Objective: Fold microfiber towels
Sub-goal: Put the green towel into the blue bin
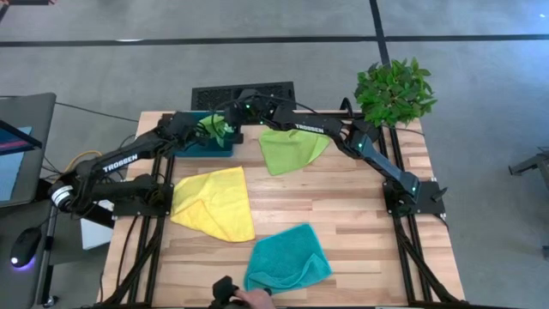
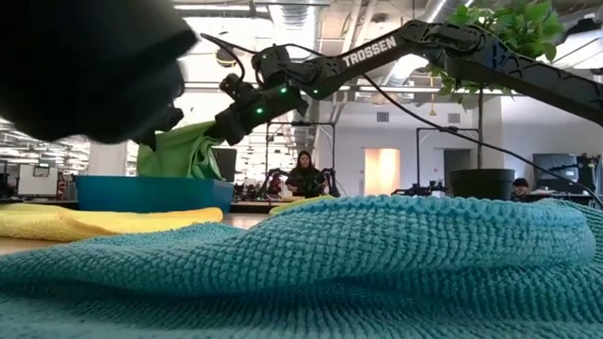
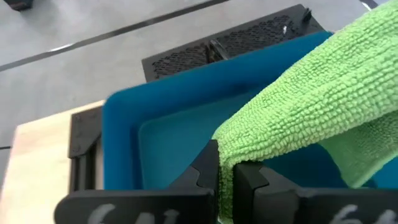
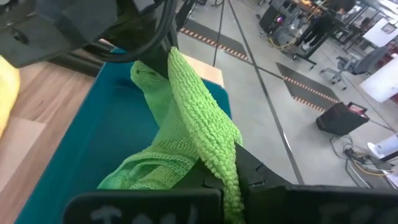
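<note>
A folded lime green microfiber towel (image 1: 217, 129) hangs over the dark-teal tray (image 1: 196, 144) at the table's far left. My left gripper (image 3: 225, 177) and my right gripper (image 4: 231, 185) are both shut on it, the left (image 1: 206, 129) coming from the table's left and the right (image 1: 230, 120) from its right. The towel's lower folds (image 4: 146, 171) sag into the tray. A second lime green towel (image 1: 292, 148) lies spread flat at the far middle. A yellow towel (image 1: 214, 202) and a teal one (image 1: 287, 257) lie crumpled nearer the front. My left gripper pinches a folded edge of the lime green towel (image 3: 239, 155) between its two fingers, slanting down from the table's left. From the fingers the cloth runs up and away in a thick band above the tray. My right gripper pinches another edge of the same towel (image 4: 217, 158) between its two fingers, coming almost level from the table's right. The cloth stands up from the fingers as a ridge toward my left gripper, while the rest droops slack into the tray.
A potted plant (image 1: 395, 90) stands at the far right corner. A person's hand (image 1: 250, 299) shows at the near edge beside the teal towel. In the low view a dark shape (image 2: 85, 66) close to the camera hides the upper left.
</note>
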